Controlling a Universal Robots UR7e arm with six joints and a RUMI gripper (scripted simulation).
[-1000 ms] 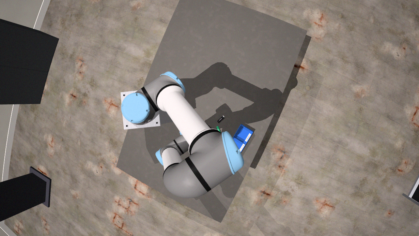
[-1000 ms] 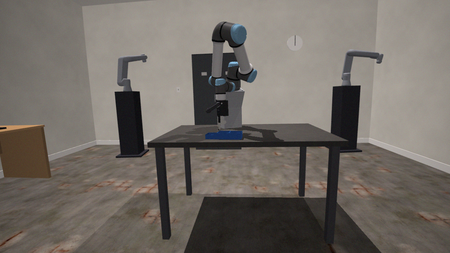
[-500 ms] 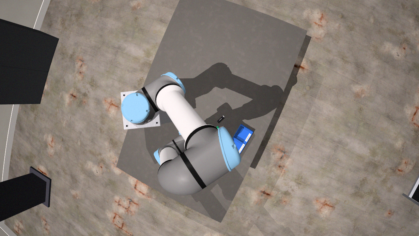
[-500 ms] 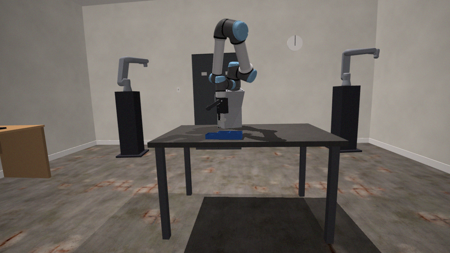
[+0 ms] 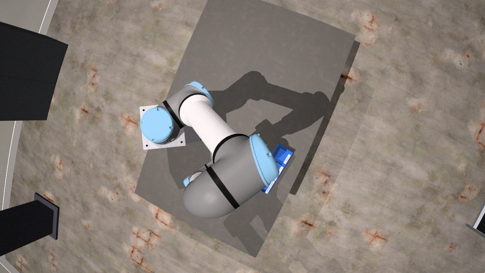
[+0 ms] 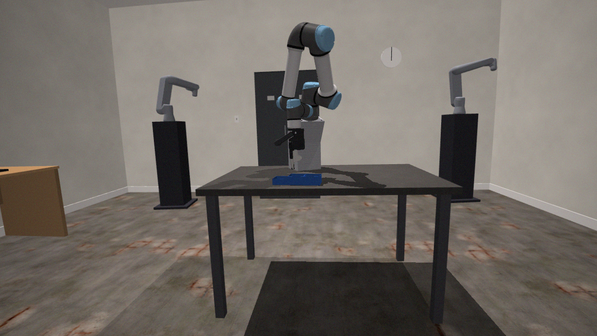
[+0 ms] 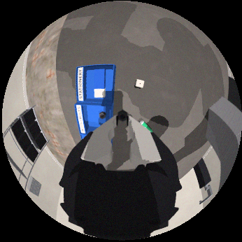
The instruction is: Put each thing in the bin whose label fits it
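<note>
Two blue bins stand side by side near the table's edge (image 7: 94,101), (image 5: 280,159), (image 6: 297,179). The far one is labelled STATIONERY and holds a white block (image 7: 98,92). The near one's label is unreadable; it holds a small dark round thing (image 7: 102,114). My gripper (image 7: 122,116) (image 6: 293,166) hangs above the table just beside the bins, shut on a small dark object that shows only at the fingertips. A green stick-like thing (image 7: 146,126) lies on the table by my right finger. A white die (image 7: 140,83) lies farther out.
The arm's elbow (image 5: 237,169) hides the gripper and most of the bins from above. The robot base (image 5: 159,125) is at the table's far side. Black pedestals with camera arms (image 6: 171,162), (image 6: 458,154) stand beside the table.
</note>
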